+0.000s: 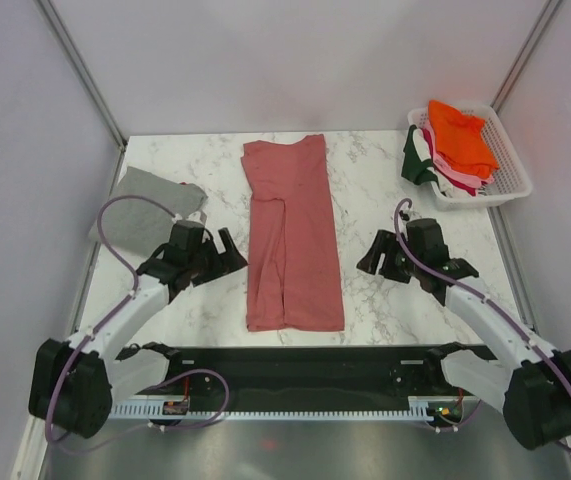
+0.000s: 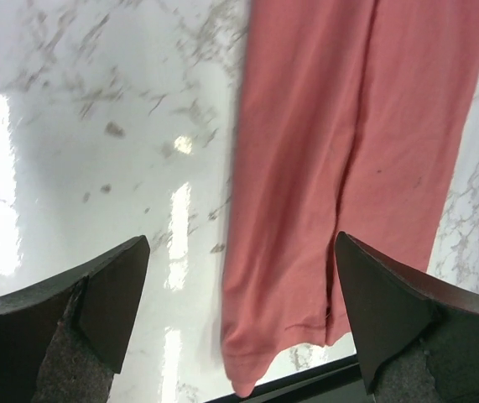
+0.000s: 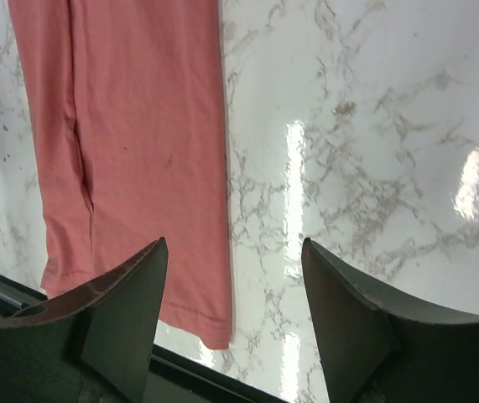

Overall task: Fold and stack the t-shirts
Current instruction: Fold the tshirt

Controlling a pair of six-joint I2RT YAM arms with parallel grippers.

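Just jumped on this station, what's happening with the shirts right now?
The salmon-pink t-shirt lies in the middle of the table, folded lengthwise into a long strip. The left gripper and the right gripper hang open on either side of it, holding nothing. A folded grey t-shirt sits at the far left. More tees, with an orange t-shirt on top, wait in the white basket at the far right.
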